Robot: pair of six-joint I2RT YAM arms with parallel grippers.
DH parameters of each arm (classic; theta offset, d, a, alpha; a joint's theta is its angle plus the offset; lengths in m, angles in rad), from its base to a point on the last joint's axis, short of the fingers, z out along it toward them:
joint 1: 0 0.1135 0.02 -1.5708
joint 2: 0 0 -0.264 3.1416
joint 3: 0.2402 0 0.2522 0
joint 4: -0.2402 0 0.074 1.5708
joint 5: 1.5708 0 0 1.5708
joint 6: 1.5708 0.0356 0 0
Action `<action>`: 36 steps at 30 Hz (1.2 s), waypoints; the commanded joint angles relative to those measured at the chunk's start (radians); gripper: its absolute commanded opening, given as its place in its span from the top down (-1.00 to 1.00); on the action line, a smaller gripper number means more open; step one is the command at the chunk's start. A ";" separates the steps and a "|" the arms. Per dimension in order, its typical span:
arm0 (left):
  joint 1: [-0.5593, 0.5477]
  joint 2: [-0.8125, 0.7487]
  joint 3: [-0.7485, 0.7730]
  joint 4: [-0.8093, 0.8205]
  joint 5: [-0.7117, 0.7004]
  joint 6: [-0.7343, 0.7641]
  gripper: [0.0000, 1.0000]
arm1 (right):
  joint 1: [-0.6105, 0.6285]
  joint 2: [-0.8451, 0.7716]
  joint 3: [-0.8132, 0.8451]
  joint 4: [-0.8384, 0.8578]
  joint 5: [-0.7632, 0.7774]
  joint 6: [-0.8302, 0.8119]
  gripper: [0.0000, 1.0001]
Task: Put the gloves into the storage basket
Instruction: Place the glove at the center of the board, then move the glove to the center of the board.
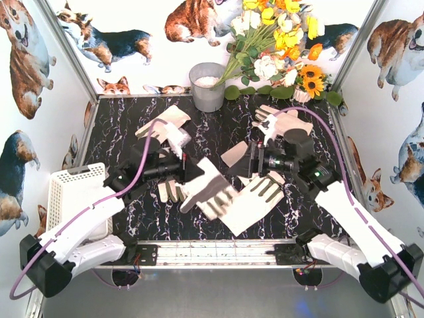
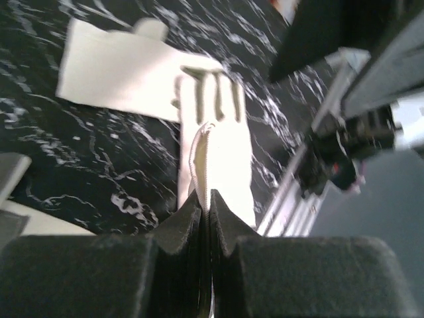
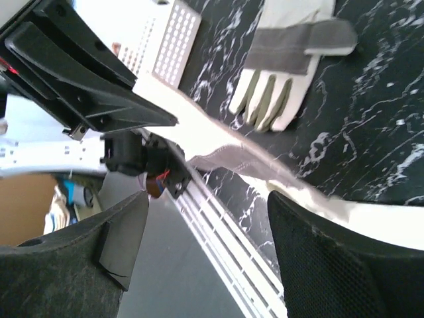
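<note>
Left gripper (image 2: 205, 199) is clamped hard on the cuff of the held glove (image 2: 215, 149): cream woven fabric, grey-olive strips along the fingers, limp, stretching away from the black jaws. From the top that glove is motion-blurred, over mid-table, just on the right-arm side of the left gripper. Right gripper (image 3: 209, 205) is released, its black textured pads wide apart. A cream fabric band runs across just past its tips, and I can't tell whether it touches them. Five more lie flat on the black marble-pattern table (image 1: 119, 132). One of the two overlapping centre gloves (image 1: 257, 199) is partly under the held one. The near-left glove (image 1: 171, 192) has olive fingers and sits beneath the left arm. The far-left glove (image 1: 165, 122) and far-right glove (image 1: 285, 122) are cream with olive strips along the fingers. Basket (image 1: 69, 192): white plastic, rectangular, perforated walls, at the table's left edge beside the left arm, well apart from the held glove. Grey metal bucket (image 1: 207, 86) at the far edge.
</note>
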 commanded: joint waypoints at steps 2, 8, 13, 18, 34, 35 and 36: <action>0.002 -0.055 -0.043 0.242 -0.418 -0.315 1.00 | -0.018 -0.068 -0.091 0.180 0.179 0.191 -0.48; -0.002 -0.124 -0.188 0.481 -0.723 -0.613 1.00 | -0.018 -0.076 -0.209 0.266 0.236 0.320 -0.48; -0.030 -0.101 -0.365 0.581 -0.901 -0.824 1.00 | -0.018 -0.078 -0.292 0.318 0.265 0.388 -0.46; -0.097 -0.009 -0.423 0.578 -0.904 -0.898 1.00 | -0.017 -0.078 -0.319 0.210 0.379 0.382 -0.40; -0.178 -0.150 -0.515 0.327 -1.013 -0.941 1.00 | -0.015 -0.049 -0.332 -0.237 0.916 0.339 -0.46; -0.178 -0.155 -0.514 0.308 -1.009 -0.937 1.00 | -0.015 -0.036 -0.329 -0.244 0.922 0.323 -0.45; -0.178 -0.158 -0.513 0.296 -1.001 -0.932 1.00 | -0.015 -0.019 -0.326 -0.243 0.913 0.294 -0.39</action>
